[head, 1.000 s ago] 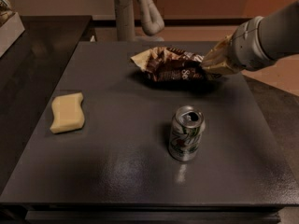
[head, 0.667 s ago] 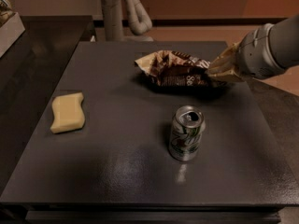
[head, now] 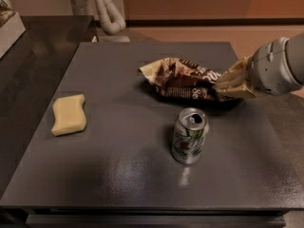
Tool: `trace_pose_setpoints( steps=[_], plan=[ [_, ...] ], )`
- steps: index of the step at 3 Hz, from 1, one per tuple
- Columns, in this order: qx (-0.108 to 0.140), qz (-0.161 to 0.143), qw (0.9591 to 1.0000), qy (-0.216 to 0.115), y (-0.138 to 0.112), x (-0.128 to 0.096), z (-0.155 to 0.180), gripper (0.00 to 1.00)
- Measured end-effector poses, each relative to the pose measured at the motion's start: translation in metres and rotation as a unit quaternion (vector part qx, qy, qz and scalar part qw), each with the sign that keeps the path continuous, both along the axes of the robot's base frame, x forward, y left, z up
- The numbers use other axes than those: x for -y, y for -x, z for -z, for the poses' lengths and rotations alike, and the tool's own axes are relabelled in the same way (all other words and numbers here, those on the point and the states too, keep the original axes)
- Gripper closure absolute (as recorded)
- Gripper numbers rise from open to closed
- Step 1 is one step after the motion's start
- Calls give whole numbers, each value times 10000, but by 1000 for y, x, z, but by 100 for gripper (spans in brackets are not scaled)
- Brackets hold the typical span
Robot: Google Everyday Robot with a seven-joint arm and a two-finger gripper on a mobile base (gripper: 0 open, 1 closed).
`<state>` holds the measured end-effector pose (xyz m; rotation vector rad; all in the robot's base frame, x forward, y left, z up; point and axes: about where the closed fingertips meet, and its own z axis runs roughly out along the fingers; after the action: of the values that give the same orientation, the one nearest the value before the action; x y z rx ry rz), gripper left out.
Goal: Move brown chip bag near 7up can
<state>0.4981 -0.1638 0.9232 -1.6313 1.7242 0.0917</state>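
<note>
Hand: the hand (head: 227,83) comes in from the right edge of the worktop (head: 118,165) and sits at the right end of the bag. As I read it, it is clenched on the foil there.
Brown chip bag (head: 183,78): is crumpled over the far right part of the worktop, with its right end in the hand and the rest just above the surface.
7up can (head: 189,136): stands upright with the tab on top, nearer me than the bag and separated from it by a strip of bare worktop.
Sponge (head: 69,114): pale yellow, lies flat well off to the left, out of the path.
Step in hand: I judge the grasp made and the carry toward the can under way.
Next move calls for: I'd draw the bag toward me, stop just beside the can without tipping it, then release.
</note>
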Motion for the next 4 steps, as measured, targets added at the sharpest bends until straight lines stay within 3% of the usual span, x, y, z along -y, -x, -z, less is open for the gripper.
trace_pose_setpoints(
  steps=[2, 3, 4],
  plan=[
    [-82, 11, 10000, -41, 25, 8, 0, 100],
    [-122, 117, 9999, -11, 36, 13, 0, 82],
    [-166, 163, 9997, 35, 43, 15, 2, 51]
  ],
)
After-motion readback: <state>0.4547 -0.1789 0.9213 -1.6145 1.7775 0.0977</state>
